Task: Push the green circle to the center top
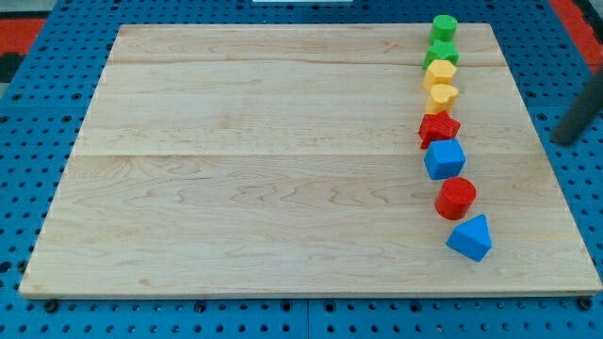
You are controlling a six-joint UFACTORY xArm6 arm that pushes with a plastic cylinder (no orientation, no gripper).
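The green circle (pixel 445 25) stands at the top right of the wooden board (pixel 245 169), at the head of a column of blocks. Below it come a second green block (pixel 440 52) touching it, two yellow blocks (pixel 440 72) (pixel 443 95), a red star (pixel 438 128), a blue block (pixel 445 158), a red circle (pixel 456 198) and a blue triangle (pixel 470 237). The dark rod enters at the view's right edge. My tip (pixel 563 141) is off the board's right edge, far right of the red star and well below and right of the green circle. It touches no block.
The board lies on a blue perforated table (pixel 38 104). A red surface (pixel 28 24) shows at the top corners of the view.
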